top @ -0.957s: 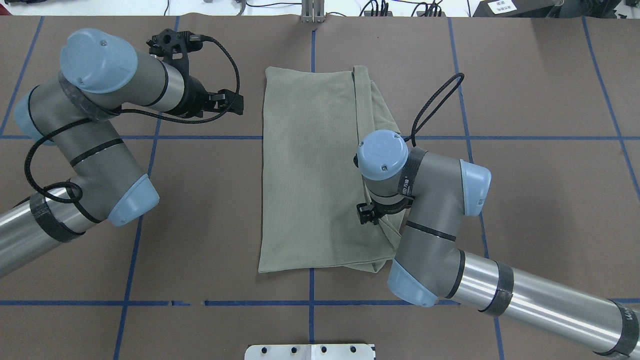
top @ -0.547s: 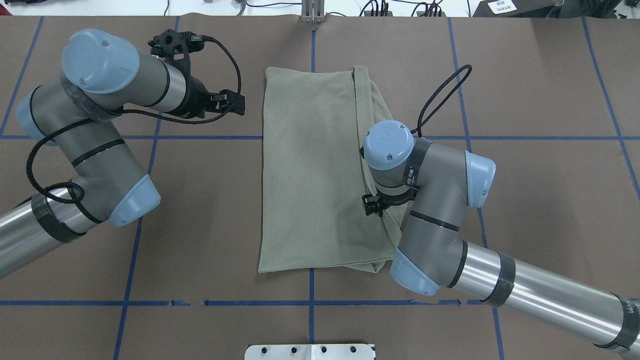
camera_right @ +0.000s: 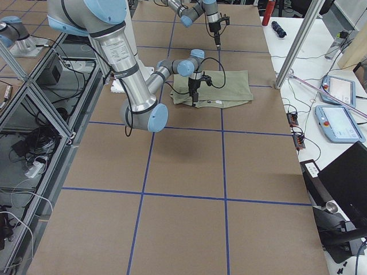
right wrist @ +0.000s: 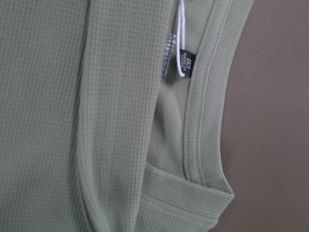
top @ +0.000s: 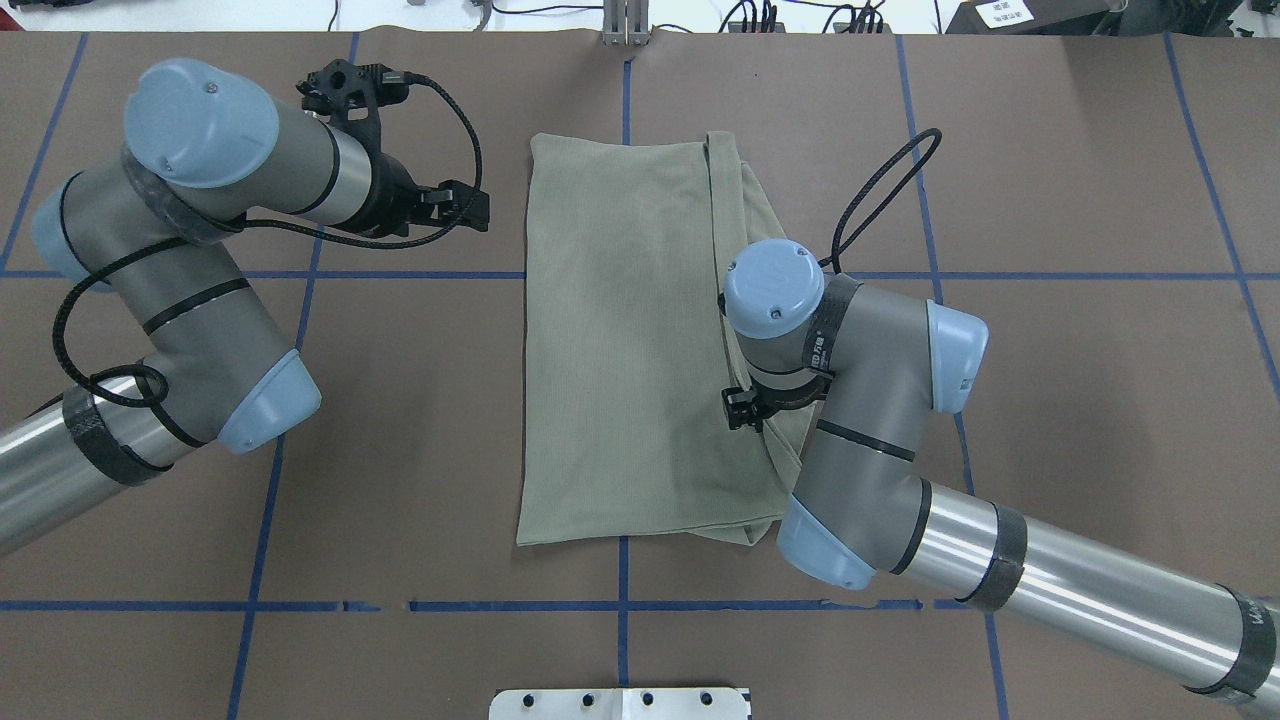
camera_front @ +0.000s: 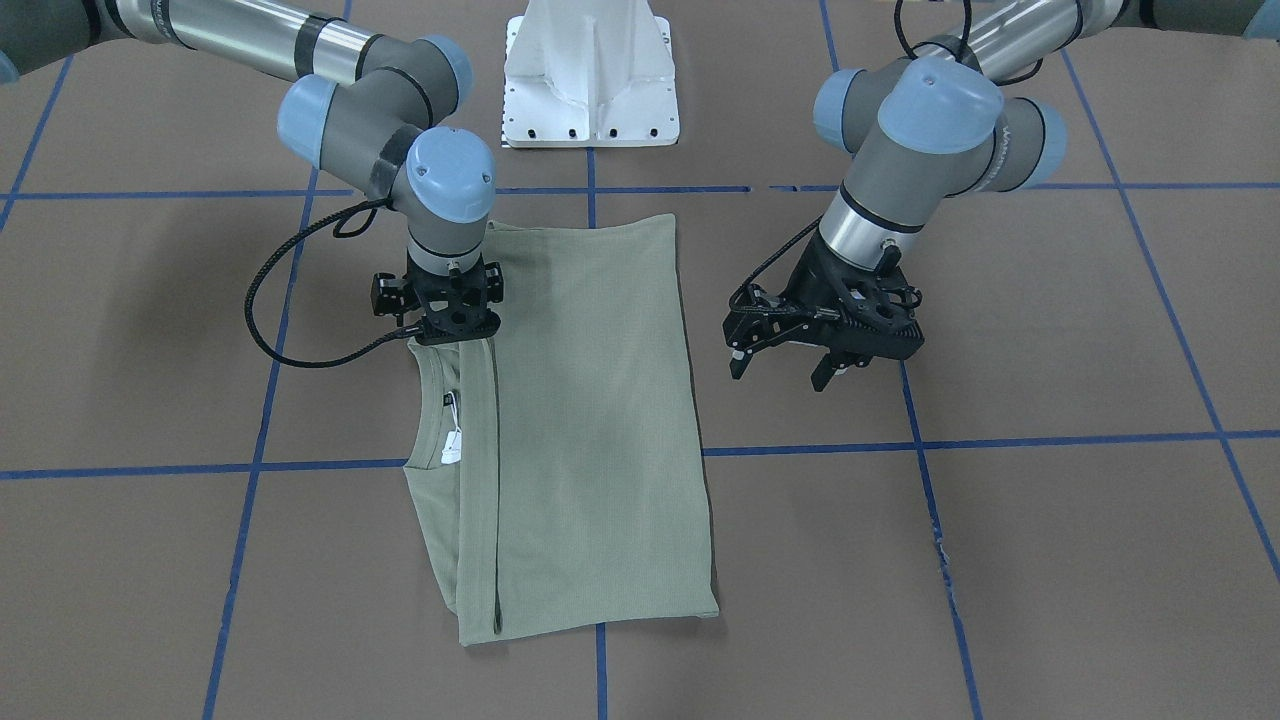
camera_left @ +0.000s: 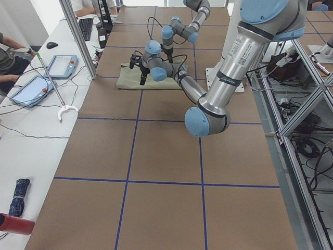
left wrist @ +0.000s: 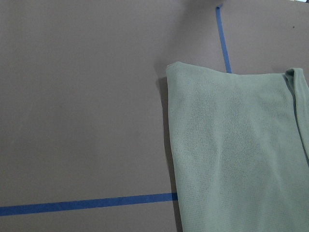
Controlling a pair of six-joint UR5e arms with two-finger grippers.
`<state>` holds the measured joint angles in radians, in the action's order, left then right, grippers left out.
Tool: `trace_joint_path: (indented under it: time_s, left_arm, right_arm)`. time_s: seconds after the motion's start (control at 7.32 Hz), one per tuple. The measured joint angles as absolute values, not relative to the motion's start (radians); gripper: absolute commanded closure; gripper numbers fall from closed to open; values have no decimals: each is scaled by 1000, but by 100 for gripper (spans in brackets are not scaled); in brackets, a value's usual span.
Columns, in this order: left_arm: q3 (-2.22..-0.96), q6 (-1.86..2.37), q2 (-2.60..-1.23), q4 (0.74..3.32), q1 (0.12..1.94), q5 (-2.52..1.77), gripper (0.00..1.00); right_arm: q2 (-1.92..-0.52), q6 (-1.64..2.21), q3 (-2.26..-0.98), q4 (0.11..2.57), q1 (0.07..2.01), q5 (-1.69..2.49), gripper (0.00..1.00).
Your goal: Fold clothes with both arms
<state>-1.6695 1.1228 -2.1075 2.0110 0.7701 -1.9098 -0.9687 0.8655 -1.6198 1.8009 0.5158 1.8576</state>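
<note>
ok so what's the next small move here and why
Probably close the right gripper on the collar: it's already down, open, at that edge of the folded shirt, while the left gripper hovers beside the shirt, jaws open.

Shirt: sage-green knit shirt (camera_front: 590, 420), folded into a long rectangle and lying flat, with a narrower layer doubled along one long side.
Collar: the ribbed round neck opens on that doubled side, just ahead of the right gripper (camera_front: 450, 335); a white tag (camera_front: 451, 445) and a black label (right wrist: 186, 63) sit inside it.
Right arm: grey tube with light-blue caps (top: 870, 420), elbow bent, wrist pointing straight down over the shirt's collar-side edge. Its fingers are open, holding nothing.
Left arm: (top: 190, 290) bent, with the left gripper (camera_front: 778, 372) tilted downward, fingers spread, off the cloth beside the shirt's opposite long edge.
</note>
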Motion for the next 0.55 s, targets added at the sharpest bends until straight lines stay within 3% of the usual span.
trace_joint_path:
  time_s: [0.55]
  left_arm:
    - [-1673,1127,-2112,2011,769,-1910,1]
  right_arm:
    - [-1093,809,-1703,1802,574,1860,0]
